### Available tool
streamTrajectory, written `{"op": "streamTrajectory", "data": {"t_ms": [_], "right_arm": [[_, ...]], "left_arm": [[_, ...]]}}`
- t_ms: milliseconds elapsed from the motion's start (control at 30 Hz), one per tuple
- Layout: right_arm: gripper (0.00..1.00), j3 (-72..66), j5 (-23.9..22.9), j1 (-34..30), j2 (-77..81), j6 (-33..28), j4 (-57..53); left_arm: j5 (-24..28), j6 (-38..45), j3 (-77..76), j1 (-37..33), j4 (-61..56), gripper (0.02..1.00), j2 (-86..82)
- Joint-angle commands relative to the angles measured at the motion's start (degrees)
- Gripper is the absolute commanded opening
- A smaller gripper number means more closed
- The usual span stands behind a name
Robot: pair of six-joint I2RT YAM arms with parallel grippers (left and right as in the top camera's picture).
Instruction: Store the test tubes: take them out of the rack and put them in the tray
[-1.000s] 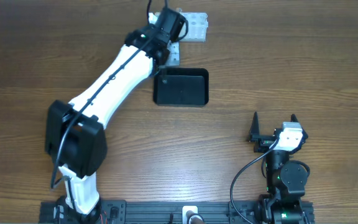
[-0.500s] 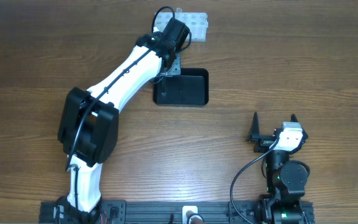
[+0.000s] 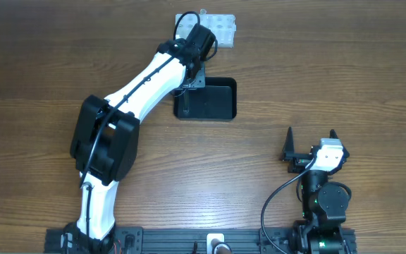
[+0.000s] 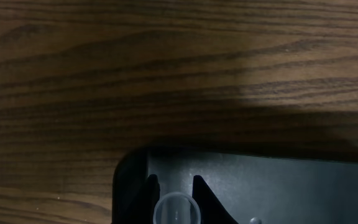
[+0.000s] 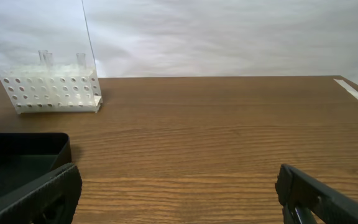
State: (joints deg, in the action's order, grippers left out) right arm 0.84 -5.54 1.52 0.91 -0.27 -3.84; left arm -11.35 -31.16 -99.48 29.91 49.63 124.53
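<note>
The wooden table [image 3: 344,70] is the largest thing, brown with long grain lines. The white left arm [image 3: 146,77] stands at the near left and stretches far across the table towards the middle. The right arm [image 3: 323,197] is dark and is folded at the near right, well apart from the task's things.

The tray [image 3: 213,104] is black and rectangular, with low walls and rounded corners, and it lies around the middle of the table. Just beyond its far side stands the rack [image 3: 220,29], a white block with rows of round holes in its side. A few standing tubes [image 5: 81,60], thin and clear, rise upright out of the rack's top.

The right gripper [image 3: 310,137] points to the far side, its jaws are spread wide with nothing between them.

The left gripper [image 4: 175,182] is over the far left corner of the tray, inside the tray's wall. Its jaws pinch one test tube [image 4: 178,210] from both sides. This tube is clear, and the left wrist view shows its round open rim, pale against the dark tray. Whether its lower end touches the tray floor I cannot tell.
</note>
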Motion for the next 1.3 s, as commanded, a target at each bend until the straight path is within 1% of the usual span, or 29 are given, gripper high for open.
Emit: {"op": "streamTrajectory", "data": {"t_ms": [33,100,167,267,400,533,633,700,733,767,833,933,967,1100,1300], "right_arm": [[0.991,-0.55,-0.11,-0.31,-0.42,-0.02,0.04],[0.993,-0.55,-0.11,-0.31,-0.42,0.0,0.04],[0.991,-0.55,-0.11,-0.31,-0.42,0.0,0.04],[0.991,-0.55,-0.11,-0.31,-0.42,0.0,0.04],[0.991,-0.55,-0.11,-0.31,-0.42,0.0,0.04],[0.991,-0.55,-0.11,-0.33,-0.42,0.0,0.04],[0.991,-0.55,-0.11,-0.33,-0.42,-0.02,0.04],[0.993,-0.55,-0.11,-0.31,-0.42,0.0,0.04],[0.993,-0.55,-0.11,-0.31,-0.42,0.0,0.04],[0.991,-0.55,-0.11,-0.31,-0.42,-0.02,0.04],[0.991,-0.55,-0.11,-0.33,-0.42,-0.02,0.04],[0.991,-0.55,-0.11,-0.31,-0.42,0.0,0.04],[0.991,-0.55,-0.11,-0.31,-0.42,0.0,0.04],[0.991,-0.55,-0.11,-0.33,-0.42,-0.02,0.04],[0.991,-0.55,-0.11,-0.31,-0.42,0.0,0.04]], "left_arm": [[0.59,-0.85,0.13,0.24,-0.33,0.209,1.16],[0.57,-0.85,0.11,0.2,-0.57,0.314,1.16],[0.26,-0.83,0.0,0.2,-1.2,0.358,1.14],[-0.94,-0.81,-1.01,0.2,-1.62,0.369,0.7],[-6.36,0.09,-5.44,0.02,-1.62,0.371,-2.03],[-9.92,5.62,-13.31,-1.31,-3.52,0.378,-4.2],[-10.01,11.67,-17.64,-2.82,-8.52,0.397,-4.2],[-8.85,15.12,-17.84,-3.89,-13.31,0.43,-4.17],[-7.43,16.87,-17.84,-4.63,-15.58,0.448,-3.8],[-5.92,18.01,-17.84,-5.27,-17.29,0.487,-3.5],[-2.12,19.76,-17.81,-6.67,-20.28,0.553,-2.27],[4.52,22.29,-17.81,-8.46,-23.41,0.599,-0.04],[5.88,22.88,-17.81,-8.87,-23.89,0.619,0.63],[10.16,24.81,-17.81,-9.81,-24.0,0.623,3.1],[11.85,25.33,-17.81,-9.97,-23.26,0.614,5.35]]}}
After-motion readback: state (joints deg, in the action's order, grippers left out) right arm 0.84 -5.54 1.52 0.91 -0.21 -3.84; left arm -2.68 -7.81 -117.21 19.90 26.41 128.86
